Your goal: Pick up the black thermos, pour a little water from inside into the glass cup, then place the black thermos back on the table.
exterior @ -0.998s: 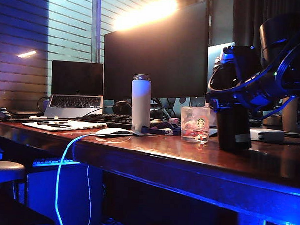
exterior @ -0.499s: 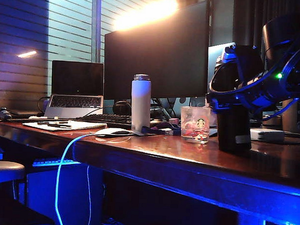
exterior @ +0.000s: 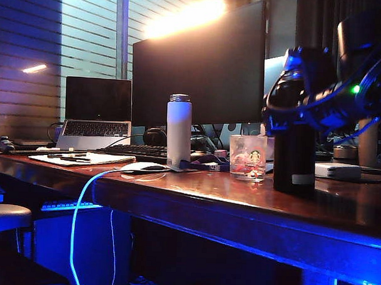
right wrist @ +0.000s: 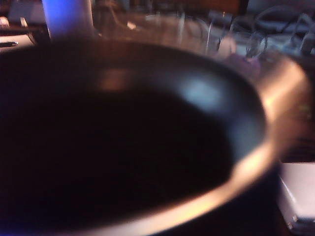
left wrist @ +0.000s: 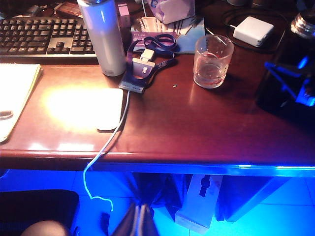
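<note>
The black thermos (exterior: 295, 146) is standing upright on the counter (exterior: 251, 201), right of the glass cup (exterior: 247, 157) and near it. The right tool (exterior: 298, 99) is sitting around the thermos's upper part with its jaws spread wide, gripping nothing. The left tool is showing at the bottom of the left wrist view, its fingers closed. A finger catching the rim while drawing away could be tipping the thermos toward the cup.
</note>
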Robot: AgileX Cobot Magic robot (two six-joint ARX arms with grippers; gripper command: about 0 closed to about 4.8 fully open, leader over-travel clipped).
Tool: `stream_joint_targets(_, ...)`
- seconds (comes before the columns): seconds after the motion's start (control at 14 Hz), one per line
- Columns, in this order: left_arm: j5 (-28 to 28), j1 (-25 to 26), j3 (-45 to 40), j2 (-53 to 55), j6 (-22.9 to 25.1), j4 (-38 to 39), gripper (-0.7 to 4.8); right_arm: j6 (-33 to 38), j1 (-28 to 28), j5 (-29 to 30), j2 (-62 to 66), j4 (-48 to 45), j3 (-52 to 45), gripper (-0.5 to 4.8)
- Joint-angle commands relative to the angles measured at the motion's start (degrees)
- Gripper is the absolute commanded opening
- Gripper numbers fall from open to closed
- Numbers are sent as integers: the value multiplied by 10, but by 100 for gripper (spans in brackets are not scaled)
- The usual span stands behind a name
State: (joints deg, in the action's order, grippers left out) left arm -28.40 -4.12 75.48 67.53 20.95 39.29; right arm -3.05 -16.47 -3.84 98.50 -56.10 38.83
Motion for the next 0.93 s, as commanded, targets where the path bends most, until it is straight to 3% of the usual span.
stream_joint_targets(0.07,-3,-1,2,-2,-2,-4,23,0,0,1,-33,-12,-15,468)
stream_joint_targets(0.93,-3,-1,2,-2,-2,-4,23,0,-5,55,-140,4,-22,468)
